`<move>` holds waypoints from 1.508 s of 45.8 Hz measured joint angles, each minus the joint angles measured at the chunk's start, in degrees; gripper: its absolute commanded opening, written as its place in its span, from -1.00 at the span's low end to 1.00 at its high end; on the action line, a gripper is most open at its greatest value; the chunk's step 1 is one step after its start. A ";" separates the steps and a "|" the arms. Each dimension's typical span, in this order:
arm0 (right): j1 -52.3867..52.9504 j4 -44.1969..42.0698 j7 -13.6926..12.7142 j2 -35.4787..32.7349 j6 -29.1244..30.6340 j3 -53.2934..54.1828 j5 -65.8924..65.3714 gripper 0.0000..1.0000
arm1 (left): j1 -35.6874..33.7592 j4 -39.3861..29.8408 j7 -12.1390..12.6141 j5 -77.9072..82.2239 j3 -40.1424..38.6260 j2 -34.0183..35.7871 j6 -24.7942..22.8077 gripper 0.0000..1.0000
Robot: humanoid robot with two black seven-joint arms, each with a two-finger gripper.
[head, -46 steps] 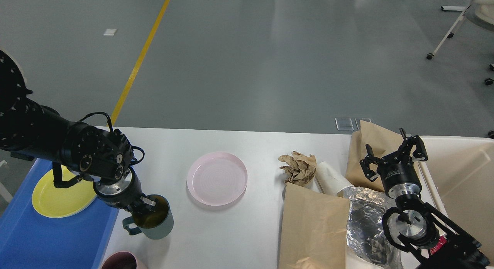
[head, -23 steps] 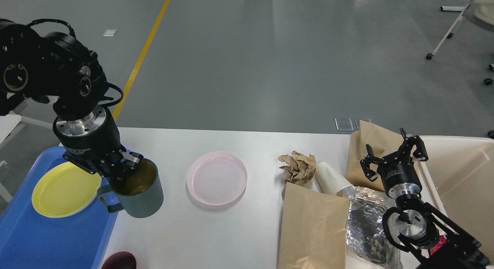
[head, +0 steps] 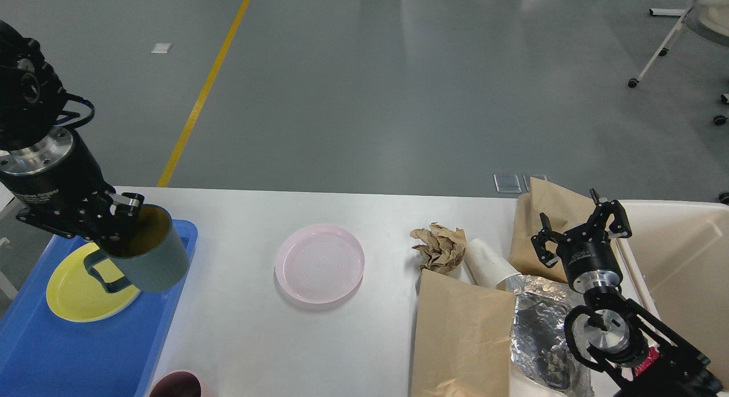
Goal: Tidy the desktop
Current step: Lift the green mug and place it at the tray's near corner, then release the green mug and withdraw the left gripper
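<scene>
**Mug over blue tray, release point pending**

Left gripper (head: 122, 223): closed on rim of grey-green mug (head: 149, 257), one finger inside the mouth, one outside. Mug held tilted, mouth toward 11 o'clock, handle toward 8 o'clock, apparently clear of any surface. Interior looks brownish; contents, if any, not readable.

Key relation: mug hangs over right edge of blue tray (head: 68, 351), overlapping right rim of yellow plate (head: 74, 294). Bare tray floor lies at 6 o'clock from the mug. Judgement: set-down calls for levelling the mug and lowering onto bare tray, not onto the plate rim, where it could rock.

Right gripper (head: 581, 226): fingers spread, holding nothing, parked above the litter at the right end of the desktop (head: 342, 340). Well apart from the mug; left arm plainly the nearer one.

Remaining on desktop: pink plate (head: 319, 263) at centre, at 3 o'clock from the mug; crumpled brown paper (head: 439, 248); white paper cup (head: 488, 264) lying on its side; brown paper bag (head: 461, 334); foil wrapper (head: 541, 323); dark maroon cup (head: 179, 384) at near edge. Beige bin (head: 678, 260) at far right.

Writing: small white print on left wrist collar, too blurred to read; same on right wrist collar. No brands legible elsewhere.
</scene>
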 measured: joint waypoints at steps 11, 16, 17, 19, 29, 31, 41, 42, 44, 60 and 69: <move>0.00 0.00 0.00 0.00 0.00 -0.01 -0.01 1.00 | 13.64 12.67 -0.20 2.70 -0.05 8.29 -0.29 -1.00; 0.00 0.00 0.00 0.00 0.00 -0.01 0.00 1.00 | 19.97 19.11 -0.21 4.98 -1.64 14.07 -0.30 -1.00; 0.00 0.00 0.00 0.00 0.00 -0.01 0.00 1.00 | 21.20 20.39 -0.23 5.66 -2.22 15.07 -0.30 -1.00; 0.00 0.00 0.00 0.00 0.00 -0.01 0.00 1.00 | 23.94 22.95 -0.38 7.11 -3.81 16.90 -0.30 -1.00; 0.00 0.00 0.00 0.00 0.00 -0.01 0.00 1.00 | 40.60 32.65 -0.80 14.22 -17.37 23.68 -0.31 -1.00; 0.00 0.00 0.00 0.00 0.00 -0.01 0.00 1.00 | 42.25 33.79 -0.85 14.66 -18.46 24.36 -0.30 -1.00; 0.00 0.00 0.00 0.00 0.00 -0.01 0.00 1.00 | 48.97 38.30 -1.90 15.11 -22.27 25.71 -0.30 -0.99; 0.00 0.00 0.00 0.00 0.00 -0.01 0.00 1.00 | 49.46 38.73 -2.14 15.11 -22.52 25.74 -0.30 -0.99; 0.00 0.00 0.00 0.00 0.00 -0.01 0.00 1.00 | 50.58 39.98 -2.72 15.11 -22.92 25.78 -0.27 -0.99; 0.00 0.00 0.00 0.00 0.00 -0.01 0.00 1.00 | 60.28 47.70 -8.82 15.00 -28.39 25.75 -0.18 -0.99; 0.00 0.00 0.00 0.00 0.00 -0.01 0.00 1.00 | 65.56 50.60 -9.33 14.29 -29.29 25.07 -0.10 -0.99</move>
